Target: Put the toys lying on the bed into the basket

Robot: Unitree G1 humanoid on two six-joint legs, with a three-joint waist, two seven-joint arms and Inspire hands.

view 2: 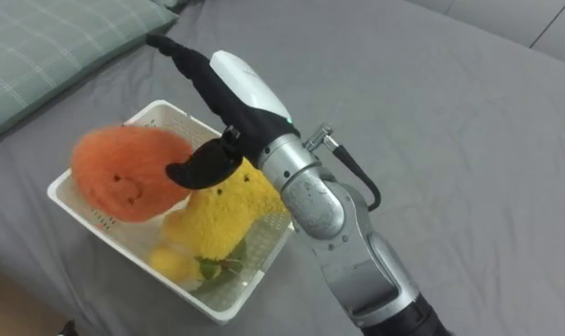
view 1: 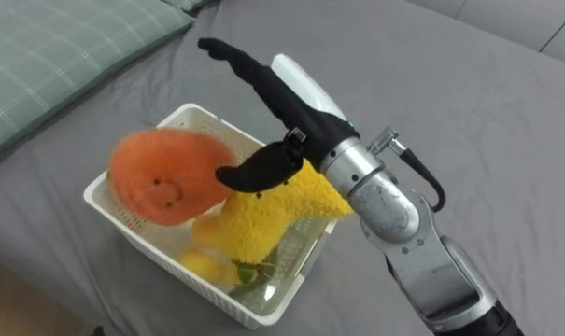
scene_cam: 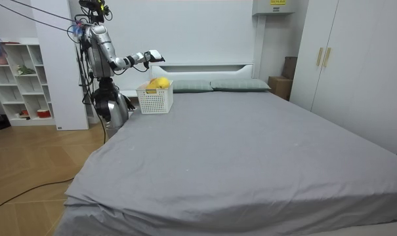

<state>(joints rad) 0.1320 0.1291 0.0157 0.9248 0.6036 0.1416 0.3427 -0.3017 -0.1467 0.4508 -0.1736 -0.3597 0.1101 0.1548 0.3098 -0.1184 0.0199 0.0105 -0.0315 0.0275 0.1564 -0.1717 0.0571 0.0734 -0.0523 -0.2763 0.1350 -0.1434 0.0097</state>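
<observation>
A white slatted basket [view 1: 103,202] stands on the grey bed near its head. An orange round plush with a smiling face [view 1: 165,177] rests in the basket's left part. A yellow plush [view 1: 263,219] fills the right part, with smaller yellow and green toys [view 1: 212,266] beneath. My right hand [view 1: 282,89] hovers just over the basket, open, fingers straight and pointing away from me. Its thumb [view 1: 254,173] hangs down in front of the two plush toys, holding nothing. In the room view I stand at the bed's head corner, my right hand [scene_cam: 152,56] stretched over the basket [scene_cam: 155,99].
A green checked pillow [view 1: 49,56] lies just beyond the basket on the left. Grey sheet [view 1: 469,121] spreads wide to the right. Along the room view's left stands a white shelf unit [scene_cam: 21,78], and wardrobes [scene_cam: 342,65] line the room view's right.
</observation>
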